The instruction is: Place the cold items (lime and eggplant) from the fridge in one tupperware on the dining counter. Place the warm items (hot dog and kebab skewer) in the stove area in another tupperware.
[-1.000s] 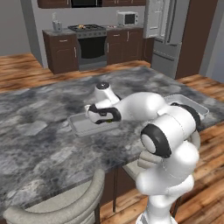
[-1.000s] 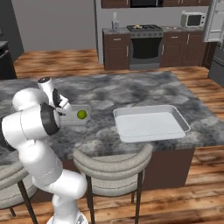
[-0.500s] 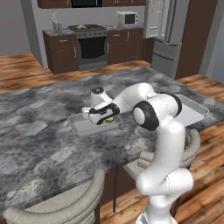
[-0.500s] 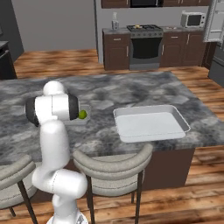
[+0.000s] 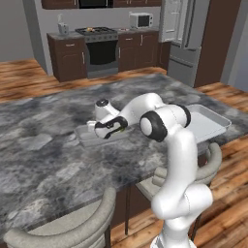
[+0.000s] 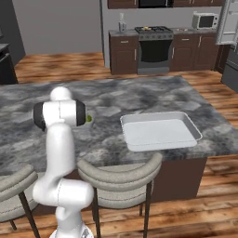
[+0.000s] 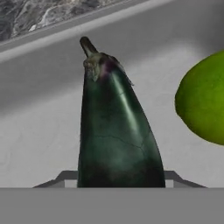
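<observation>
Grey-veined stone dining counter [image 5: 43,160] across the foreground, wood floor around it, two curved grey stools [image 6: 121,174] tucked along the near edge. Behind, dark brown cabinets, a black stove [image 5: 99,46] with a microwave [image 5: 140,19] beside it on the back counter, and a steel fridge [image 5: 181,36] to the right. On the counter, two shallow grey tupperware trays: a large one [image 6: 160,131] toward the right end, and a smaller tupperware [image 5: 85,138] near the middle, well apart from it. Over the smaller tray, low, the gripper [image 5: 107,130], wrist bent down from the white arm. Cannot tell how far the pincer is spread: fingertips hidden in the hand view behind the eggplant [image 7: 114,131], and too small to judge in the base views. Eggplant dark green-purple and glossy, stem end pointing away, lying along the gripper's axis over the pale tray floor, its wide end right at the camera; whether pinched or merely lying there, cannot tell. Lime [image 7: 203,103] just beside the eggplant on the same tray floor, not touching it; also a small green spot [image 6: 88,118] next to the arm's dark joint in the right base view. Tray wall and a strip of stone counter beyond the stem.
</observation>
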